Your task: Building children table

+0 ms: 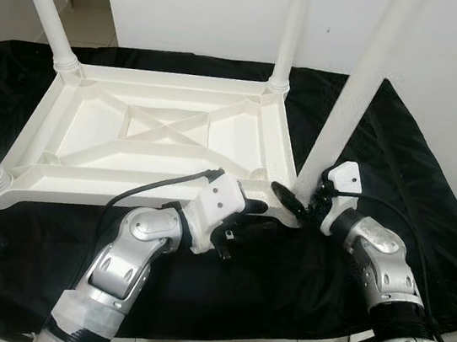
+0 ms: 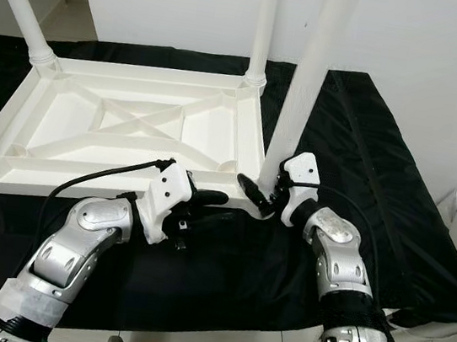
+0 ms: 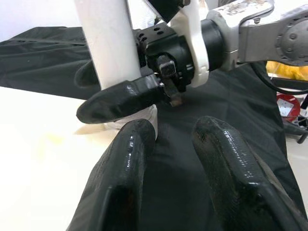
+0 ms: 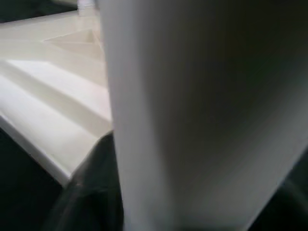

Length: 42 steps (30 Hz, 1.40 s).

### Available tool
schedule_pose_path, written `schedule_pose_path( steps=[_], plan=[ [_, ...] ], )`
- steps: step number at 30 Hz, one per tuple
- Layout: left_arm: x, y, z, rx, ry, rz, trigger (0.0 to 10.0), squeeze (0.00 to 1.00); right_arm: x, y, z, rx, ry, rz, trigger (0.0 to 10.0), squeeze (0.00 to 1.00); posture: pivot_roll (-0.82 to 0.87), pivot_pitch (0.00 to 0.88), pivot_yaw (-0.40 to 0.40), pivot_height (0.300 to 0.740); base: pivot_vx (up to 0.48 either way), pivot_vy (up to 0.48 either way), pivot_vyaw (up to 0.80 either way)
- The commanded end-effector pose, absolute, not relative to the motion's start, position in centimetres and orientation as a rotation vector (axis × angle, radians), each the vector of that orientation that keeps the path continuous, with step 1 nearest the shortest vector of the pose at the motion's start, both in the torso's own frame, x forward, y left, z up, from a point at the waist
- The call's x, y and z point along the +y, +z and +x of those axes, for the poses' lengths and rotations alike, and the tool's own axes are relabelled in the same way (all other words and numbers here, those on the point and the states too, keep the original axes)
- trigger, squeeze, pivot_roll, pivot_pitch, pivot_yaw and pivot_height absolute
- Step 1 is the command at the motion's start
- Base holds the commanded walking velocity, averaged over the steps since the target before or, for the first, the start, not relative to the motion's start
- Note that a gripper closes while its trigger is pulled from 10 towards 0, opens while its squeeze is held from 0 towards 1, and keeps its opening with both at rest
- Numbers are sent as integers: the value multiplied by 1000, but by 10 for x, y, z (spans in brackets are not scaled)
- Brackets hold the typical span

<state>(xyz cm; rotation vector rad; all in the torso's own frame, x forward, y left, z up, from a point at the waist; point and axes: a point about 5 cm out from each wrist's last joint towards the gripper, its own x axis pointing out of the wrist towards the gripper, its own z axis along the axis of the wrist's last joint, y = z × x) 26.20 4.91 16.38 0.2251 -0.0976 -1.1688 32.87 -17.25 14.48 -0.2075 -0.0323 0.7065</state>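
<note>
Head views: the white table frame [image 1: 166, 132] lies upside down on the black cloth [image 1: 413, 188]. Three legs stand in its corner sockets; the fourth leg [image 1: 355, 87] rises at the frame's near right corner.
Leg axis: close to upright, its foot at the near right corner socket; whether it is fully seated I cannot tell.
Right gripper [image 1: 301, 200]: at the leg's foot, one black finger on each side of it, closed around the leg.
Left gripper [image 1: 242, 224]: just beside the frame's near edge, toward that same corner, pointing at it.
Left wrist view: left fingers [image 3: 120, 183] stand parted with nothing between them. The leg's foot lies straight ahead of them, the right gripper's finger [image 3: 118, 101] wrapped across it.
Right wrist view: the leg [image 4: 202, 110] stands close up, with the frame's near right corner [image 4: 53, 120] beside it.
Nearer arm: the right, already on the leg, so seating probably falls to it.
</note>
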Motion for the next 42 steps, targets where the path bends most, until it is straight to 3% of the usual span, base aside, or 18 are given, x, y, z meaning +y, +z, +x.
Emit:
schedule_pose_path(
  steps=[1,10,11,25,33,37,42],
  plan=[
    [49,163,261,-96,-1144,234,10000,0,-170,140,330,-5,722,-229,0,0,-121,36,46,740,0,0,0],
    [48,164,262,-97,-1136,236,10000,0,-176,135,331,4,709,-215,0,0,-118,38,44,740,0,0,0],
    [48,164,262,-97,-1135,237,10000,0,-177,134,331,6,691,-199,10000,0,-122,38,44,740,0,0,0],
    [48,163,261,-85,-1133,229,10000,0,-173,132,328,-27,405,-124,10000,0,-119,42,39,740,0,0,0],
    [48,162,259,-79,-1137,230,10000,0,-160,125,316,-14,208,-57,10000,0,-117,37,38,740,0,0,0],
    [46,162,259,-79,-1145,229,10000,0,-137,123,302,-13,-19,18,10000,0,-117,31,35,740,0,0,0],
    [46,162,259,-80,-1146,227,10000,0,-129,122,298,-6,-40,39,10000,0,-116,27,36,740,0,0,0]
  ],
)
